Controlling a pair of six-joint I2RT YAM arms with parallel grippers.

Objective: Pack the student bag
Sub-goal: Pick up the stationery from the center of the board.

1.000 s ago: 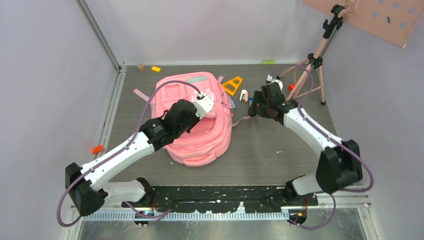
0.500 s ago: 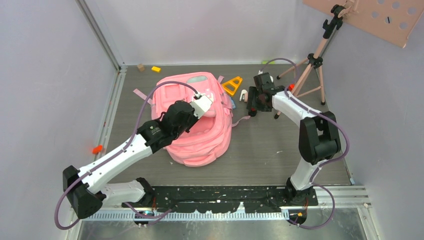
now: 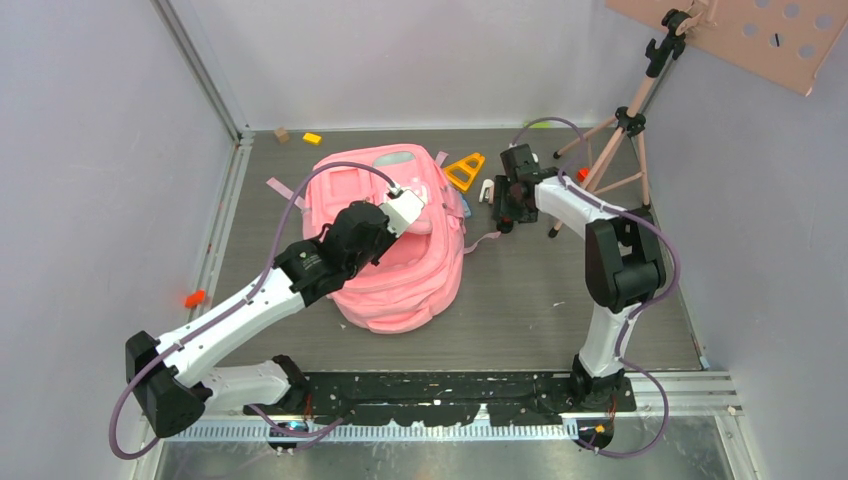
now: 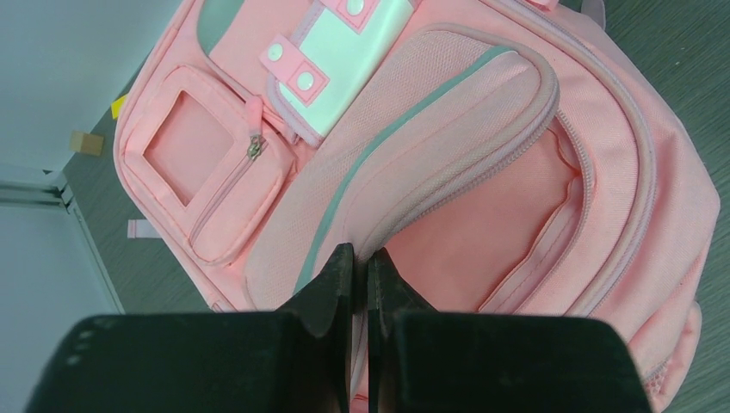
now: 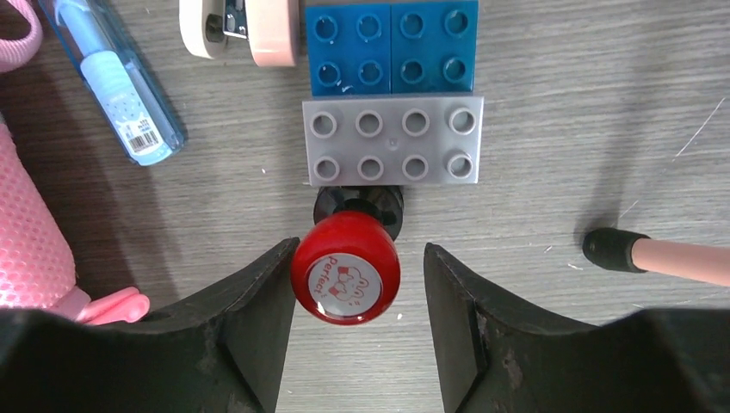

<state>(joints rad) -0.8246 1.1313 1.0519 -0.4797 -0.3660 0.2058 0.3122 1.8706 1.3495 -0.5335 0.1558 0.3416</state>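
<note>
The student bag (image 3: 400, 285) lies flat on the worktop (image 3: 540, 300). It is a bit left of the middle, and its top points to the far edge. It is the biggest thing here.

The left gripper (image 4: 360, 274) sits on the bag with its fingers pressed together. It seems to pinch the edge of a pocket flap with a green stripe. The flap is lifted a little, and a pink gap shows under it. I think it holds the flap up so the pocket is open for things to go in.

The right gripper (image 5: 359, 249) is out by the far edge, to the right of the bag. Its fingers are spread, one on each side of a red stamp (image 5: 346, 277). The stamp stands up straight and touches a grey brick (image 5: 392, 141). One finger is right at the stamp, but the other has a gap, so it is not gripped yet. The fingers come from the sides because the brick blocks the far side.

A blue brick (image 5: 392, 47), a pink stapler (image 5: 241, 30) and a blue tube (image 5: 116, 86) lie near, still outside the bag.
</note>
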